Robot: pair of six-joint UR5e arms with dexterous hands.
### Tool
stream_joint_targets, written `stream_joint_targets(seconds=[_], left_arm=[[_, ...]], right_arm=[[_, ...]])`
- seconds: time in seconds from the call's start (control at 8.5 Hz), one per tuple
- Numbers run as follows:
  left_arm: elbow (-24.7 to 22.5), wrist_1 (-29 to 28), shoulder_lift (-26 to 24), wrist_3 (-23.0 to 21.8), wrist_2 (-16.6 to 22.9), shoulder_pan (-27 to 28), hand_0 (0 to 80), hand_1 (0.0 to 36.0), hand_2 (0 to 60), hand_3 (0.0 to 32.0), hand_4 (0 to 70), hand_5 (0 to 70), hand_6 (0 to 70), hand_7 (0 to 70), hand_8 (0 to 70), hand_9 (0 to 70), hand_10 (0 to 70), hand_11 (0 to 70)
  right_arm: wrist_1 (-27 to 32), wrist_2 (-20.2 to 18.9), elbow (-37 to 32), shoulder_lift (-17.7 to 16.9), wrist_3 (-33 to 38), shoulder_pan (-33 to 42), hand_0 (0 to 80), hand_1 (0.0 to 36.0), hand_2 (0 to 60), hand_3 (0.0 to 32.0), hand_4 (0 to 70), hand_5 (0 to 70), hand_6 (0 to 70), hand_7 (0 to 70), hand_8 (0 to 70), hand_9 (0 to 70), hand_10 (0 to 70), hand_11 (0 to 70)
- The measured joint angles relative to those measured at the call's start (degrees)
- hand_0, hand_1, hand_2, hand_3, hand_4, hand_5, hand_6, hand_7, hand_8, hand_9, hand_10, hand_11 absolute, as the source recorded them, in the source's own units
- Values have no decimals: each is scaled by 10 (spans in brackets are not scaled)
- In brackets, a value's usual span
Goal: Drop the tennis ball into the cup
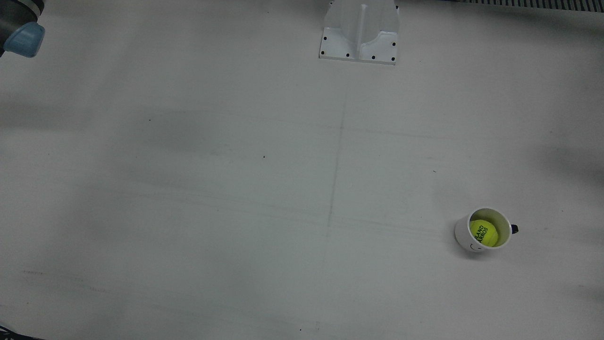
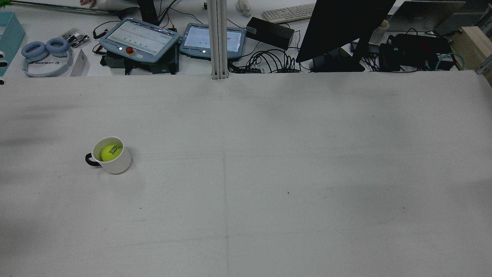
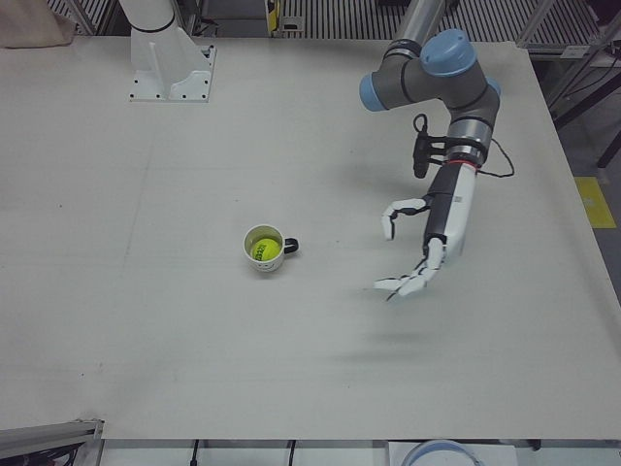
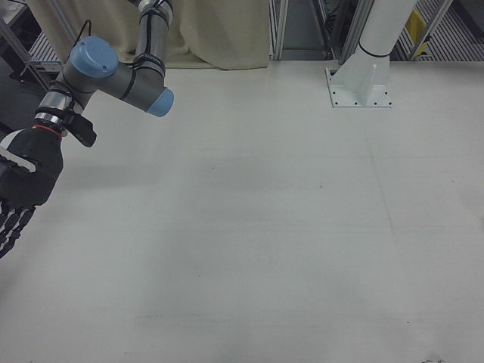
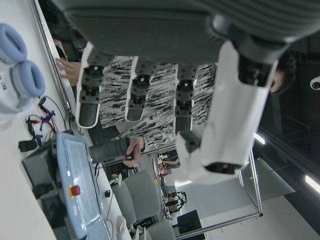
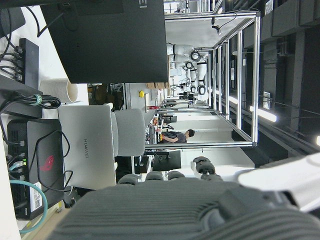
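A yellow tennis ball (image 1: 483,233) lies inside the white cup (image 1: 465,234) with a dark handle; the same ball (image 2: 111,152) and cup (image 2: 117,164) show in the rear view, and the cup (image 3: 262,259) also in the left-front view. My left hand (image 3: 419,250) hovers above the table to the side of the cup, well apart from it, fingers spread and holding nothing. My right hand (image 4: 17,193) hangs at the far left edge of the right-front view, over the table's side, fingers extended, nothing in it.
A white arm pedestal (image 1: 359,33) is bolted at the table's far edge. Beyond the table stand teach pendants (image 2: 140,38), a monitor (image 2: 338,27), cables and blue headphones (image 2: 44,52). A person sits behind the desk in the left hand view.
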Motion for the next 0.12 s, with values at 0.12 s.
stream_joint_targets(seconds=[0.12], left_arm=[[10, -2, 0, -5, 7, -42, 800, 360, 563, 320, 41, 245, 413, 267, 290, 154, 199, 323]], right_arm=[[0, 0, 0, 0, 0, 0, 0, 0, 0, 0, 0, 0, 0, 0, 0, 0, 0, 0]])
